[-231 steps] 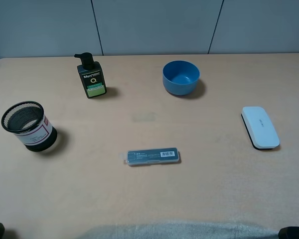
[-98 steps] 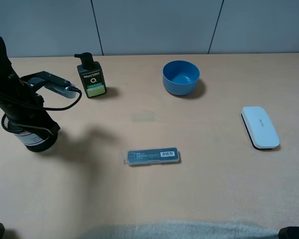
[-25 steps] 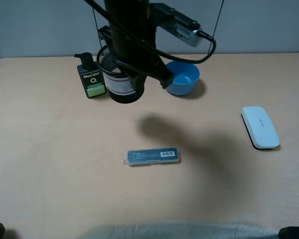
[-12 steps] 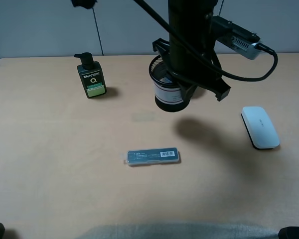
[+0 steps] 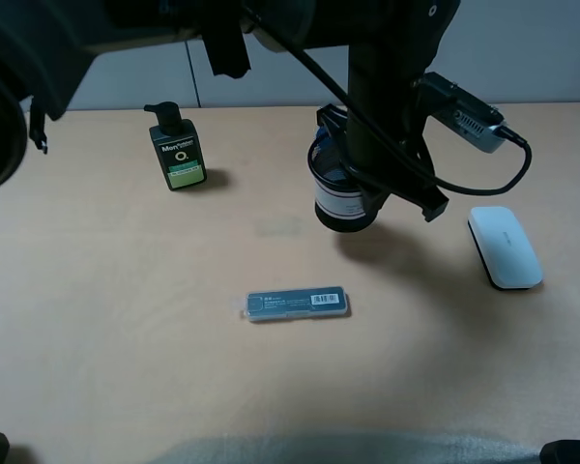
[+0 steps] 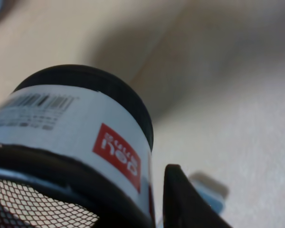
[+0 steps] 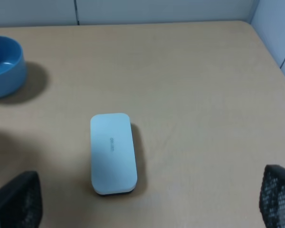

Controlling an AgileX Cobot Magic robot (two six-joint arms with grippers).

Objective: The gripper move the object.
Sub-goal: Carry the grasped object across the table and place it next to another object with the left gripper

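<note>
The black wire-mesh pen cup [image 5: 344, 201] with its white label is held by my left gripper [image 5: 360, 174], which reaches across to the right of the table's middle. The cup hangs low, just in front of the blue bowl; I cannot tell whether its base touches the table. In the left wrist view the cup [image 6: 71, 137] fills the lower left of the frame, with the red mark on its label, and one dark finger [image 6: 180, 199] presses against its side. My right gripper [image 7: 145, 202] is open and empty, with its mesh-patterned fingertips [image 7: 16, 199] at the frame's lower corners.
A dark pump bottle [image 5: 178, 150] stands at the back left. A flat grey case [image 5: 298, 304] lies at front centre. A white oblong case [image 5: 504, 246] lies at the right and also shows in the right wrist view [image 7: 112, 152]. The blue bowl [image 7: 2, 66] is mostly hidden behind my left arm.
My left gripper closed on the cup at the far left, lifted it and carried it rightward past the bottle to just in front of the bowl. In the last half second it moved slightly right and lower.
</note>
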